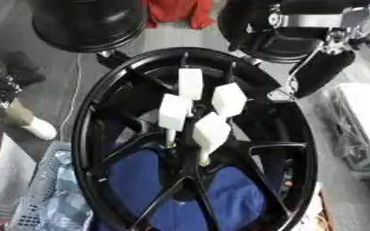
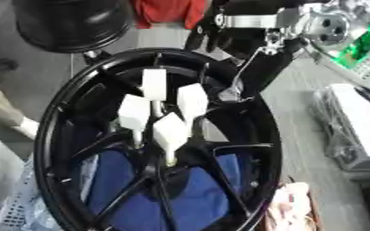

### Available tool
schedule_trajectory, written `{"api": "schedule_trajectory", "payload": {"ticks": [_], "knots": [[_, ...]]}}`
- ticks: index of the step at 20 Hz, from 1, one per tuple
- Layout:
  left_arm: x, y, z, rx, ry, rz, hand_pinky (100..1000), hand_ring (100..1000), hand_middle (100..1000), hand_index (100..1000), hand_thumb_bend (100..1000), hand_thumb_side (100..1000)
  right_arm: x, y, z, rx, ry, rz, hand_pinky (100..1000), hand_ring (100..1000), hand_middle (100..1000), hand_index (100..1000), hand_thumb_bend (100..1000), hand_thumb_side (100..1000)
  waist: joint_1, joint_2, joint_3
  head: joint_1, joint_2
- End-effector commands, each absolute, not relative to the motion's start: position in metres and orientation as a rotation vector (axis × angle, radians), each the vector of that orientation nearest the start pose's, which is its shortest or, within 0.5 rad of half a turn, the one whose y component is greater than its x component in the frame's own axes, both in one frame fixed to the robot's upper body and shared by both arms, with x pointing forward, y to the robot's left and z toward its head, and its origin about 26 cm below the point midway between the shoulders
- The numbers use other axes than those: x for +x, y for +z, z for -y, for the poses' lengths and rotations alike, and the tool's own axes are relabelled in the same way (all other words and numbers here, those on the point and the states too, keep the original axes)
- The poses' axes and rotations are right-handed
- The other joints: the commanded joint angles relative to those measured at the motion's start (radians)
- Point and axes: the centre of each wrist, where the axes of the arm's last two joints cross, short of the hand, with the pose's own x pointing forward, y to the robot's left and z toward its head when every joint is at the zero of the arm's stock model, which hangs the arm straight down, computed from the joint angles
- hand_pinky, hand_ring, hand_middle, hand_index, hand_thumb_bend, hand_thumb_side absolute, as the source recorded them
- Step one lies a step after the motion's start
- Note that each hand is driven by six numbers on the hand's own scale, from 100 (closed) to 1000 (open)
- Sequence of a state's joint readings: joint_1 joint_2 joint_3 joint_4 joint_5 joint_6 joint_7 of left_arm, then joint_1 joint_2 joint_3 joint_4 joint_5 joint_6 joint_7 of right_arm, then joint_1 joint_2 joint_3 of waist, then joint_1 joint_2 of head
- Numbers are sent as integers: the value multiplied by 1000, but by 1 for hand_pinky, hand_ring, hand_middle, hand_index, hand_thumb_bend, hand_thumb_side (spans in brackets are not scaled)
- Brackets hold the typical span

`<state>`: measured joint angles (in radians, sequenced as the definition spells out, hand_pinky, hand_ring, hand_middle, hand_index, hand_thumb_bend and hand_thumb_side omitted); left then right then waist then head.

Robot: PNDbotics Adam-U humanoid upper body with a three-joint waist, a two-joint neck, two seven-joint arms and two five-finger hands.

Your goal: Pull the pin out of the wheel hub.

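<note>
Grey floor | black wheel hub [image 1: 196, 144], white-tagged pins [image 1: 190, 83] | right hand [image 2: 251, 67] fingers unclear | green board [image 2: 366, 43] right eye only

A workshop: black wheel rims [image 1: 90, 22] on a grey floor, a plastic basket [image 1: 42, 189] alongside.

Black wheel hub [image 1: 196, 144] over blue cloth [image 1: 228, 198]

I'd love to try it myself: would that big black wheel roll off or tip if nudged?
Probably not easily. The black wheel looks like solid spoked metal, so likely heavy and stiff. It appears to lie tilted over blue cloth, which should resist rolling, though a round rim could still rock.
</note>
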<state>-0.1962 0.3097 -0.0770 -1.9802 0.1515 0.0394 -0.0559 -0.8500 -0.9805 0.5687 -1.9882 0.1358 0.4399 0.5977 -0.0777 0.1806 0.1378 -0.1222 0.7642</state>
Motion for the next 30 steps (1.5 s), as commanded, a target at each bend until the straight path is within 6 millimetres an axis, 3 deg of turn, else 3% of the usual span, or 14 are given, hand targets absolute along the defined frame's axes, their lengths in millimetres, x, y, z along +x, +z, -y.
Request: {"api": "schedule_trajectory", "payload": {"ticks": [1, 10, 30], "knots": [[289, 170, -250, -79, -402, 2110, 852, 683, 641, 782, 100, 728, 295, 314, 205, -522, 1737, 1443, 814, 803, 822, 839, 434, 100, 0, -3, 1, -5, 6], [290, 170, -249, -80, -404, 2112, 852, 683, 640, 782, 100, 731, 295, 313, 201, -485, 1733, 1459, 804, 797, 822, 832, 440, 100, 1, 12, 4, -7, 6], [290, 170, -246, -88, -403, 2109, 854, 684, 640, 782, 100, 747, 295, 285, 190, -500, 1652, 1437, 795, 793, 821, 823, 413, 100, -2, 55, 13, -16, -1]]}}
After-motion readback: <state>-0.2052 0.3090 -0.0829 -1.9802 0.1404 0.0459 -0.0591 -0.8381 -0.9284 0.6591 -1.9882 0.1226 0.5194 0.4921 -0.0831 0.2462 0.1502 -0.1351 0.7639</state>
